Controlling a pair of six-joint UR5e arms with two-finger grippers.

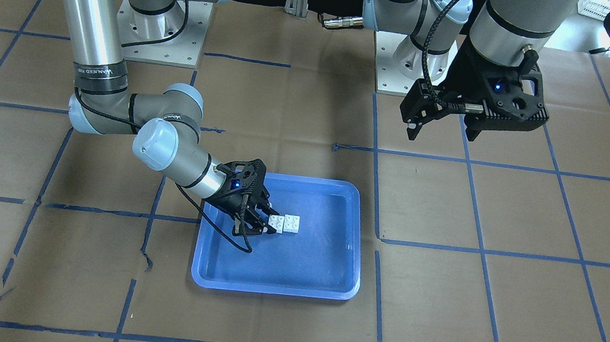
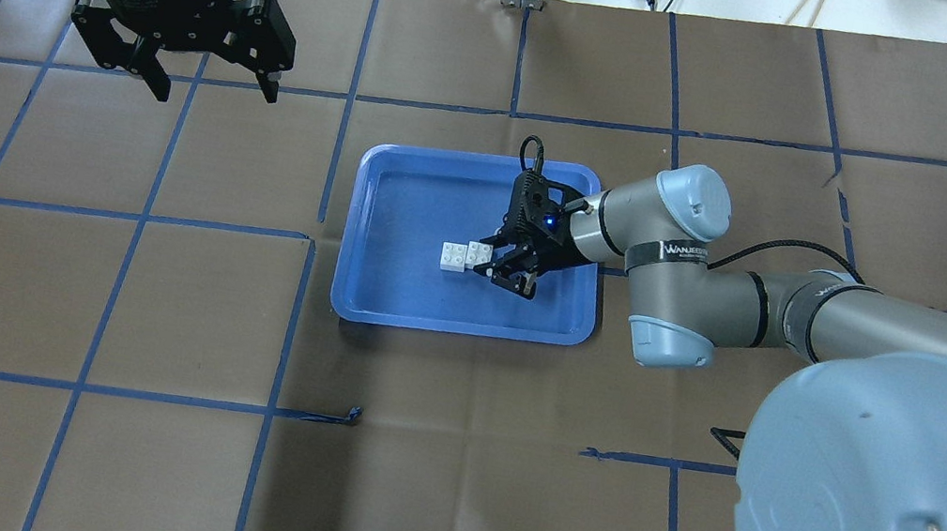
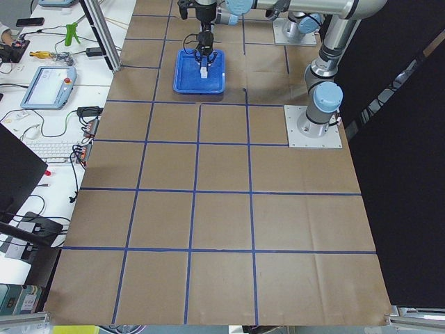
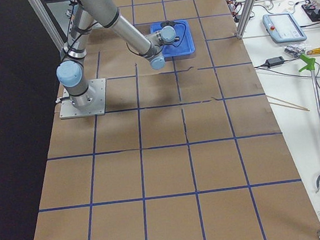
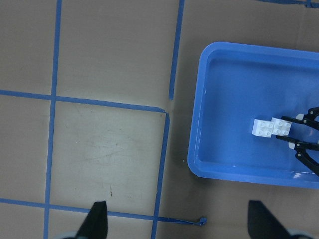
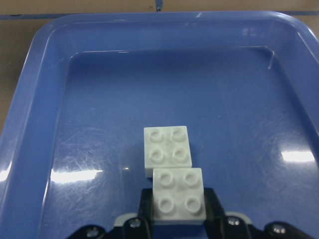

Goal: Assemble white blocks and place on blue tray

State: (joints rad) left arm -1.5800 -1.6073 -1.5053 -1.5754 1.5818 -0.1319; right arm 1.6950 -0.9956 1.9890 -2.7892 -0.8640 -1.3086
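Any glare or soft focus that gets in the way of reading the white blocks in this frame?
Right wrist view: white blocks sharp; glare streaks on the floor of the blue tray miss them. Left wrist view: left gripper fingertips dark and blurred. Side views: blocks too small to read.

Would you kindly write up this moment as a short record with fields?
blue tray: holds both blocks
right tool: inside the tray, shut on first white block
second white block: on the tray floor, against the first; joined or not, unclear
left tool: open, empty, above the table, away from the tray
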